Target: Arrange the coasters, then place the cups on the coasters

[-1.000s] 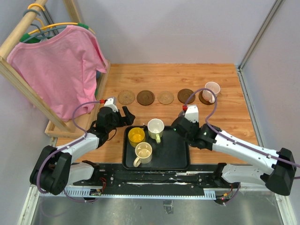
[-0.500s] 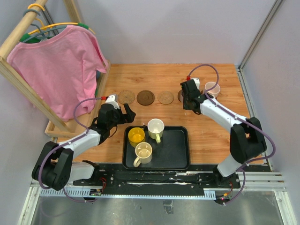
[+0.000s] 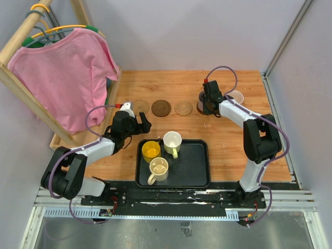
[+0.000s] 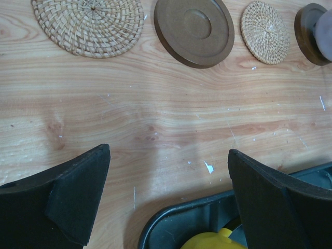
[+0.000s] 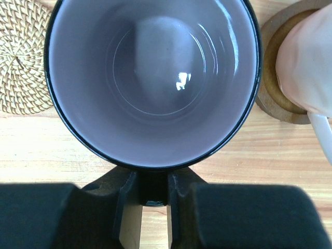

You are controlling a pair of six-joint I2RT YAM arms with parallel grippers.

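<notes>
The right gripper point(image 5: 154, 196) is pinched narrow on the dark handle of the greyish-purple cup point(image 5: 155, 78), which is held upright with its mouth facing the wrist camera. The cup is placed over the fourth coaster point(image 4: 307, 32) of the row, a dark brown one; whether its base rests on it cannot be told. Just to its right the pale pink cup point(image 5: 306, 59) is seen standing on the fifth coaster point(image 5: 271, 98), and a tan coaster point(image 5: 19, 57) lies just to its left.

A second ago this gripper was at the far right corner of the black tray point(image 3: 197, 166) and the fourth coaster lay bare. Since then the arm has been stretched out to the row, and the coaster is now hidden in the top view.

The left gripper point(image 4: 167, 171) is spread wide above bare wood beside the tray's far left corner, having been shifted only slightly toward the row. Beyond it lie a tan coaster point(image 4: 88, 23), a dark brown coaster point(image 4: 193, 31) and another tan one.

The yellow cup point(image 3: 151, 150), whitish-green cup point(image 3: 172, 141) and cream cup point(image 3: 158, 167) are left unmoved in the tray.
</notes>
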